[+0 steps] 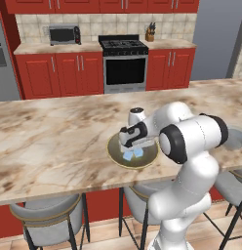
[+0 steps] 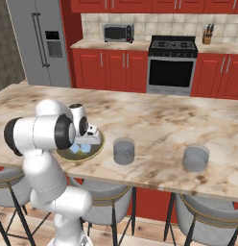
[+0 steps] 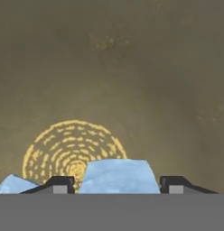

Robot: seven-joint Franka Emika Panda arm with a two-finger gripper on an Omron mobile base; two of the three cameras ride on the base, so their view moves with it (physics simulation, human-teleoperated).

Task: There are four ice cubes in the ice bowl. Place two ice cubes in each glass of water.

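Gripper (image 3: 114, 184) down inside the ice bowl (image 1: 115, 157), fingertips (image 3: 59, 184) spread either side of one ice cube (image 3: 118, 177), apparently not yet pressed against its faces. Best to centre on that cube, close gently, lift straight up clear of the yellowish rim. Second cube (image 3: 13, 184) just beside the left tip, likely to get nudged. Two cubes (image 1: 133, 154) visible under the hand from the base; any others hidden. Near glass (image 2: 124, 151) just beside the bowl, far glass (image 2: 196, 159) well apart along the marble counter (image 2: 159, 120). Stools (image 1: 47, 222) below, no hindrance.
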